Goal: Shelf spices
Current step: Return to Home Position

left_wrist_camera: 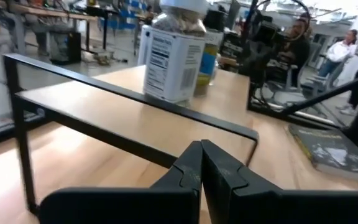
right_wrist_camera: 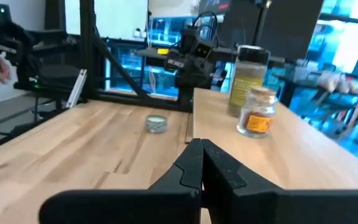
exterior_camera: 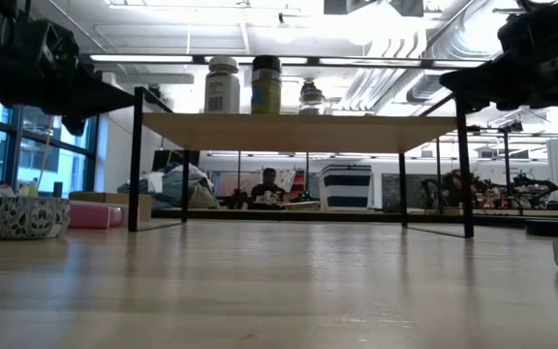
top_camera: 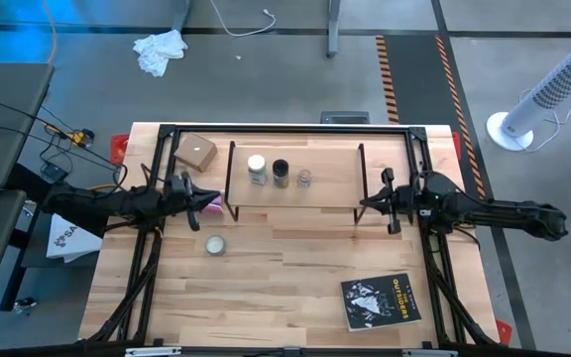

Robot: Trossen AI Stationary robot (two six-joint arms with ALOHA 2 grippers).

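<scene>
Closed on nothing, my left pincer point(left_wrist_camera: 201, 169) hangs just off the left end of the shelf point(top_camera: 325, 195), and my right pincer point(right_wrist_camera: 201, 165), fingers likewise pressed together and empty, hangs off its right end. On its top stand the white-capped jar point(top_camera: 257, 169), dark jar point(top_camera: 281, 173) and glass jar point(top_camera: 304, 178), upright in a row. Shelving looks finished, so I judge this the return home; next I need only draw both arms back clear of the legs.

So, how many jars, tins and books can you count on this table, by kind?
Jars: 3, all on the shelf: white-capped jar, dark jar, clear jar
Tins: 1, round tin
Books: 1, book
Total: 5
</scene>
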